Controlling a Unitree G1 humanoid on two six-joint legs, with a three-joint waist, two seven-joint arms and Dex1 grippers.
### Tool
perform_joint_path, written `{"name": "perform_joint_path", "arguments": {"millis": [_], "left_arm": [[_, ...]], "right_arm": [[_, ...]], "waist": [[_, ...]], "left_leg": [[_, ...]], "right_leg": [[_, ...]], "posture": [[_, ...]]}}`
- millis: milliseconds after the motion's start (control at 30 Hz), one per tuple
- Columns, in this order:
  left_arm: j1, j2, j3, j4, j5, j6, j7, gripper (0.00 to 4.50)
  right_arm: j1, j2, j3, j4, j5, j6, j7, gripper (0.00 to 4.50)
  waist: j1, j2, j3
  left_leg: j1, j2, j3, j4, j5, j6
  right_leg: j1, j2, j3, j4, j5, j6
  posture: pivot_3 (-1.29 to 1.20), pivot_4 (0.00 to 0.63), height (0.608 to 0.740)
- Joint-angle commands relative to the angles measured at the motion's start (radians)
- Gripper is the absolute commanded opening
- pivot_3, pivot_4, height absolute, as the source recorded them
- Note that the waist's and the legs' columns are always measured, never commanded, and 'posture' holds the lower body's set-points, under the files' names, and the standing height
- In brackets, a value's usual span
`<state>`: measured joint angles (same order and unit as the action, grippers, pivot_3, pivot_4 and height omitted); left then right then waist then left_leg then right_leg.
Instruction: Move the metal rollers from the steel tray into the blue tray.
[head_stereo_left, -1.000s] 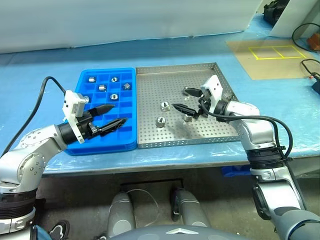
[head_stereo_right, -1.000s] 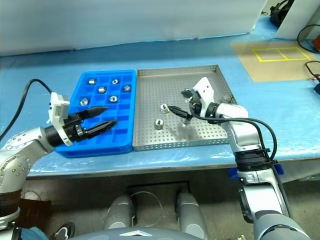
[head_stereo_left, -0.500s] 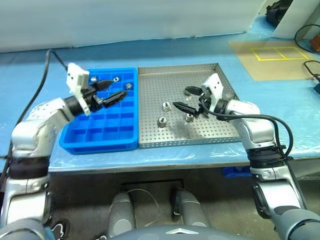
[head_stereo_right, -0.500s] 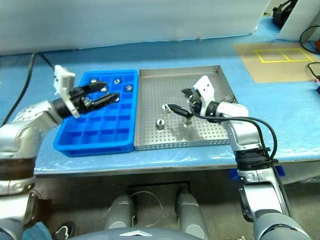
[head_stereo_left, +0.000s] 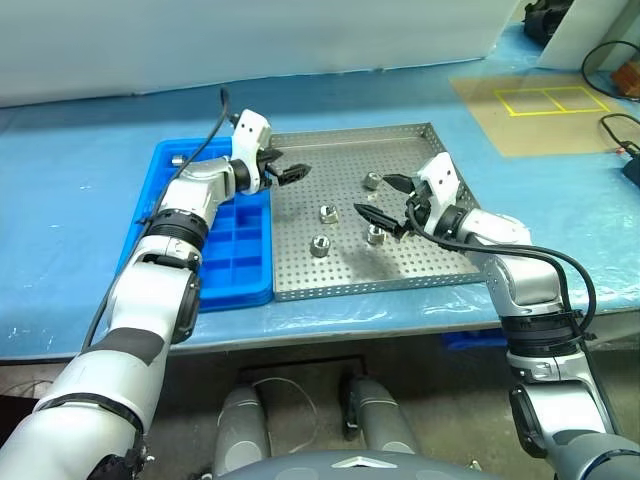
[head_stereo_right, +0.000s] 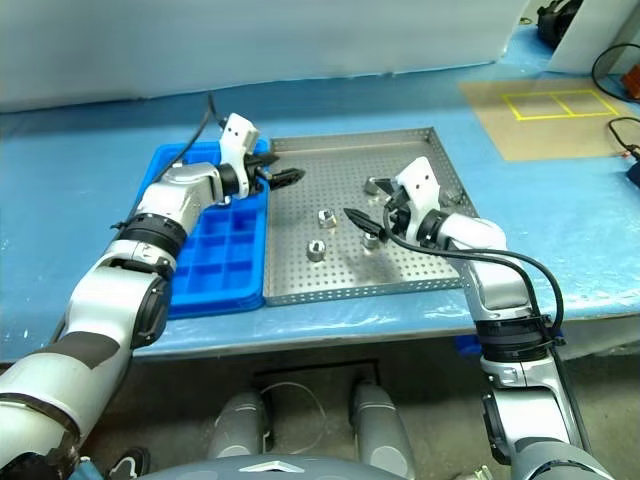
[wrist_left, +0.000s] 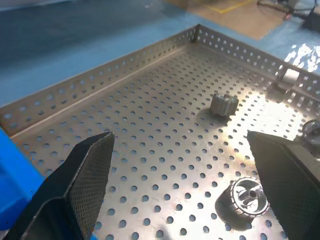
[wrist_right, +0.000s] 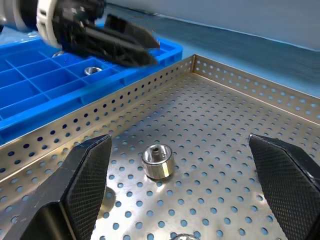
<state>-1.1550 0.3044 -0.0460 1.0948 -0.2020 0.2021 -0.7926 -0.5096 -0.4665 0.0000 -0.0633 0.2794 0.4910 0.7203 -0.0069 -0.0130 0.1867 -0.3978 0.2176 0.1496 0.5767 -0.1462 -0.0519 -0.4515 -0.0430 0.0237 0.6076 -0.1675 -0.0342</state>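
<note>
the left gripper (head_stereo_left: 288, 172) has swung away from the near part of the blue tray (head_stereo_left: 236, 262), where it hung a second ago, and now reaches across that tray's far right corner to hover over the far left part of the steel tray (head_stereo_left: 400, 272), its fingers spread wide with nothing between them. the right gripper (head_stereo_left: 386, 198) has barely shifted; it hovers over the middle right of the steel tray, fingers also spread and empty, just above one of the metal rollers (head_stereo_left: 377, 235). five rollers lie loose on the perforated sheet: that one, one further away near the far right (head_stereo_left: 371, 181), one toward the middle (head_stereo_left: 327, 212), one nearer the front (head_stereo_left: 319, 245) and one by the right wall. in the right wrist view at least one roller (wrist_right: 90, 71) already sits in a far compartment of the blue tray, so the job looks partly done. the left arm's crossing suggests a drop is finished and it is heading for another pick, probably the middle roller, which its wrist view shows ahead between its fingers (wrist_left: 86, 168). with both grippers over the same tray and not far apart, they could crowd each other.
</note>
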Motion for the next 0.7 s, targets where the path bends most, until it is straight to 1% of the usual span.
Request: {"name": "perform_joint_path", "arguments": {"millis": [33, 167, 333, 367, 433, 567, 700], "left_arm": [[-0.042, -0.032, 0.008, 0.076, 0.042, -0.045, -0.003, 4.47], [-0.042, -0.073, 0.009, 0.126, 0.080, -0.048, -0.007, 4.47], [-0.063, -0.129, 0.038, 0.143, 0.079, -0.036, -0.013, 4.47], [-0.066, -0.137, 0.038, 0.145, 0.083, -0.034, -0.012, 4.47], [-0.066, -0.155, 0.032, 0.150, 0.095, -0.034, -0.011, 4.47], [-0.059, -0.181, 0.008, 0.168, 0.148, -0.059, 0.041, 4.47], [-0.063, -0.200, -0.008, 0.196, 0.207, -0.051, 0.139, 4.47]], "right_arm": [[0.007, -0.002, -0.032, -0.065, 0.024, 0.011, -0.024, 4.50], [0.032, -0.002, -0.036, -0.102, 0.026, 0.027, -0.046, 4.50], [0.052, -0.004, -0.047, -0.132, 0.032, 0.038, -0.072, 4.50], [0.057, -0.004, -0.047, -0.138, 0.033, 0.040, -0.077, 4.50], [0.069, -0.002, -0.049, -0.152, 0.037, 0.045, -0.087, 4.50], [0.091, 0.006, -0.046, -0.179, 0.041, 0.052, -0.108, 4.50], [0.107, 0.010, -0.048, -0.182, 0.036, 0.048, -0.129, 4.50]], "waist": [[-0.003, 0.000, 0.000], [-0.004, 0.000, 0.000], [-0.006, 0.000, 0.000], [-0.006, 0.000, 0.000], [-0.007, 0.000, 0.000], [-0.010, 0.000, 0.000], [-0.015, 0.000, 0.000]], "left_leg": [[0.000, 0.000, 0.000, 0.000, -0.001, 0.001], [0.000, -0.002, 0.000, 0.001, -0.001, 0.002], [0.010, -0.004, 0.000, 0.001, -0.005, 0.008], [0.012, -0.005, 0.000, 0.001, -0.005, 0.008], [0.011, -0.008, 0.001, 0.001, -0.005, 0.008], [0.011, -0.011, 0.001, 0.001, -0.006, 0.010], [0.010, -0.011, 0.001, 0.001, -0.007, 0.012]], "right_leg": [[0.001, 0.000, 0.000, -0.001, 0.000, 0.000], [0.002, -0.002, 0.000, -0.001, 0.000, 0.000], [0.013, -0.005, 0.000, -0.004, 0.000, 0.001], [0.015, -0.005, 0.000, -0.005, -0.003, 0.006], [0.015, -0.008, 0.000, -0.005, -0.004, 0.008], [0.016, -0.011, 0.000, -0.006, -0.004, 0.008], [0.015, -0.011, 0.000, -0.007, -0.004, 0.008]], "posture": [[-0.41, 0.150, 0.740], [-0.44, 0.150, 0.740], [-0.46, 0.150, 0.740], [-0.46, 0.150, 0.740], [-0.47, 0.150, 0.740], [-0.50, 0.150, 0.740], [-0.51, 0.150, 0.740]]}}
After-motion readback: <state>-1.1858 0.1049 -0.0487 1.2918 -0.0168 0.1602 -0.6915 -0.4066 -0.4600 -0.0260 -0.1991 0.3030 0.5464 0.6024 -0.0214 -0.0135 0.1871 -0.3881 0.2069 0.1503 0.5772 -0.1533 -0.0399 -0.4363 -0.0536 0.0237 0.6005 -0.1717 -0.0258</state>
